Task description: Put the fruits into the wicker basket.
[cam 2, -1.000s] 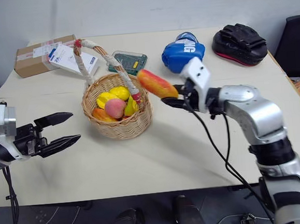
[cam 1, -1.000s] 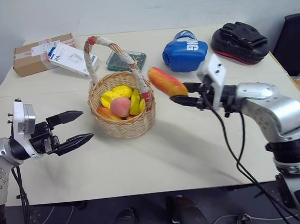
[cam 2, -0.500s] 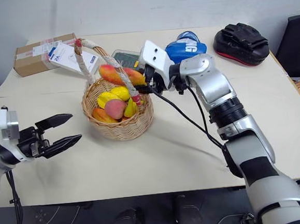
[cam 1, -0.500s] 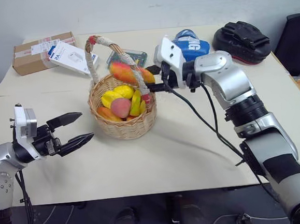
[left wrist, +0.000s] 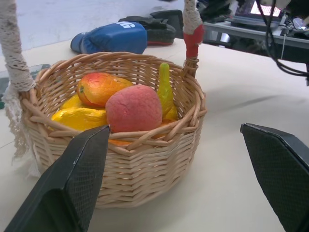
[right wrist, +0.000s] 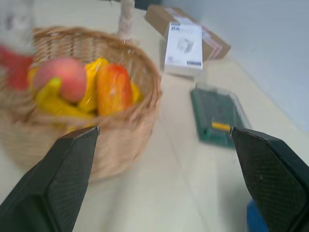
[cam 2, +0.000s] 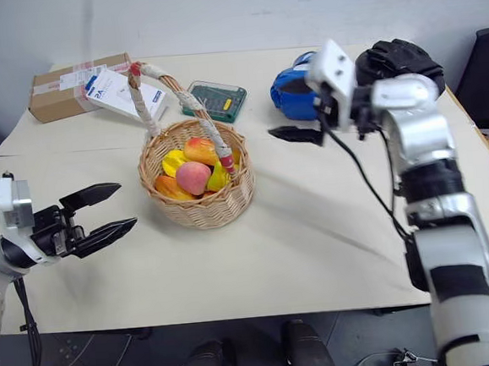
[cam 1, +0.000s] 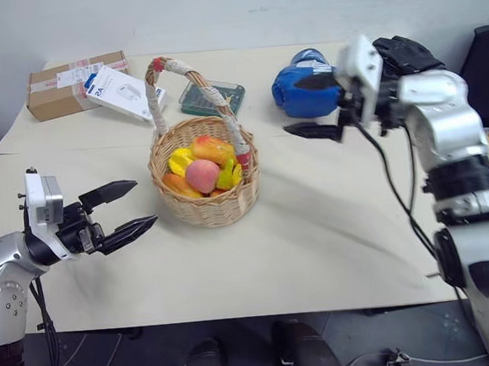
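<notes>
A: Tan wicker — the wicker basket [cam 1: 206,186] sits on the table [cam 1: 317,245] with the peach [cam 1: 202,176] and mangoes [cam 1: 212,149] inside.

B: From the left wrist we see a thin yellow fruit [left wrist: 164,89] behind the peach (lower fruits are hidden by the rim).

A: We see the left gripper [cam 1: 121,211] spread wide, empty, beside the basket.

B: The right gripper [cam 1: 313,107] is also wide and empty, near the blue glove [cam 1: 305,90]. We see bare table between basket and front edge.

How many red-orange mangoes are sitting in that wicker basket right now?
2 in plain sight: one mango lies at the back of the wicker basket, behind the pink peach, and one at the front left, beside the peach. Orange shows beneath the yellow fruits, so another may be hidden.
</notes>
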`<state>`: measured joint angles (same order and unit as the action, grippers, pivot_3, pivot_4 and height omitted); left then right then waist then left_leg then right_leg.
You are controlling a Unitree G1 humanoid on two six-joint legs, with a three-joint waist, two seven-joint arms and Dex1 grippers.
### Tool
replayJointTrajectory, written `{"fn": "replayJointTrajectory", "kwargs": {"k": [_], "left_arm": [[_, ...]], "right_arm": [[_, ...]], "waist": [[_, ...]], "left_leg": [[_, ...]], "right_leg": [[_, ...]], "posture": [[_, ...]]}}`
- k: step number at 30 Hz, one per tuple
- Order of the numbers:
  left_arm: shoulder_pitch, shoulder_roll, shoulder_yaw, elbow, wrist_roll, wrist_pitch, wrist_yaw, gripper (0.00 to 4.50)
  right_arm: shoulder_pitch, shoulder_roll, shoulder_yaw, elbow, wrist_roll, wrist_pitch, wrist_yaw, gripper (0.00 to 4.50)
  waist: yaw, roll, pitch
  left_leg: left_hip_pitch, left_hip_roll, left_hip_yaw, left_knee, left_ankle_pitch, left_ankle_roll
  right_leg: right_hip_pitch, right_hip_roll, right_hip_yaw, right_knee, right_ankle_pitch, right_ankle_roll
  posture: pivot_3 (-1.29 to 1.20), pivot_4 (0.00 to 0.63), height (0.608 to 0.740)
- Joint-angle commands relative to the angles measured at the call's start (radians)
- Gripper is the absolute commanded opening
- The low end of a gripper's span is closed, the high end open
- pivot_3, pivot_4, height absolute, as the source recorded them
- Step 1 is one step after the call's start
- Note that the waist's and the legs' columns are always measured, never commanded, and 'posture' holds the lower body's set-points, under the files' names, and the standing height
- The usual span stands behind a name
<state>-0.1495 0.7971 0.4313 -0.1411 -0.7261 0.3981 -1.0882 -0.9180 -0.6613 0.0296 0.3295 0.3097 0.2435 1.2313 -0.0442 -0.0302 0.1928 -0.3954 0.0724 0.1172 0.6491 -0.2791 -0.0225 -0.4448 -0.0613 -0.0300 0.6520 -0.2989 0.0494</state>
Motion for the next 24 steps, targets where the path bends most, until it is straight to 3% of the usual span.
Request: {"fn": "replayJointTrajectory", "kwargs": {"k": [1, 5, 8, 12, 14, 18, 24], "left_arm": [[-0.015, 0.014, 0.014, -0.002, 0.004, -0.025, -0.013, 4.50], [-0.025, 0.018, 0.005, 0.001, 0.004, -0.015, -0.016, 4.50], [-0.031, 0.020, -0.004, 0.005, 0.007, -0.009, -0.018, 4.50], [-0.042, 0.008, -0.022, 0.009, 0.017, -0.012, -0.014, 4.50], [-0.047, 0.001, -0.034, 0.003, 0.023, -0.018, -0.012, 4.50], [-0.049, -0.001, -0.042, -0.004, 0.024, -0.022, -0.011, 4.50], [-0.037, -0.001, -0.033, -0.018, 0.017, -0.019, -0.001, 4.50]], "right_arm": [[0.117, 0.013, -0.037, -0.327, 0.139, 0.160, -0.048, 4.47], [0.208, 0.090, 0.004, -0.548, 0.185, 0.293, -0.188, 4.47], [0.187, 0.210, 0.082, -0.539, 0.091, 0.311, -0.353, 4.47], [0.117, 0.330, 0.140, -0.463, 0.044, 0.300, -0.431, 4.30], [0.082, 0.379, 0.176, -0.402, 0.015, 0.277, -0.443, 3.85], [0.041, 0.388, 0.216, -0.291, -0.061, 0.166, -0.424, 2.45], [0.074, 0.355, 0.171, -0.353, 0.000, 0.163, -0.354, 0.31]], "waist": [[-0.011, 0.000, 0.000], [-0.027, 0.000, 0.000], [-0.032, -0.001, -0.001], [-0.032, -0.001, -0.001], [-0.032, -0.001, -0.001], [-0.031, -0.001, -0.001], [-0.020, -0.001, -0.001]], "left_leg": [[0.001, 0.000, 0.001, -0.001, 0.000, -0.001], [0.006, 0.001, 0.003, -0.002, 0.001, -0.003], [0.008, 0.001, 0.003, -0.002, 0.002, -0.004], [0.006, 0.001, 0.003, -0.002, 0.002, -0.004], [0.005, 0.001, 0.003, -0.001, 0.002, -0.003], [0.005, 0.001, 0.003, -0.001, 0.001, -0.002], [0.004, 0.000, 0.003, -0.001, 0.001, -0.002]], "right_leg": [[0.000, 0.000, 0.002, 0.001, 0.000, 0.000], [0.000, 0.003, 0.006, 0.005, 0.000, 0.000], [0.001, 0.004, 0.006, 0.007, 0.000, -0.001], [0.000, 0.003, 0.006, 0.007, 0.000, -0.001], [0.000, 0.002, 0.006, 0.006, 0.000, -0.001], [0.000, 0.002, 0.006, 0.004, 0.000, -0.001], [0.000, 0.001, 0.006, 0.003, 0.000, -0.001]], "posture": [[0.00, 0.150, 0.740], [0.00, 0.150, 0.740], [0.00, 0.150, 0.740], [0.00, 0.150, 0.740], [0.00, 0.150, 0.740], [0.00, 0.150, 0.740], [0.00, 0.150, 0.740]]}}
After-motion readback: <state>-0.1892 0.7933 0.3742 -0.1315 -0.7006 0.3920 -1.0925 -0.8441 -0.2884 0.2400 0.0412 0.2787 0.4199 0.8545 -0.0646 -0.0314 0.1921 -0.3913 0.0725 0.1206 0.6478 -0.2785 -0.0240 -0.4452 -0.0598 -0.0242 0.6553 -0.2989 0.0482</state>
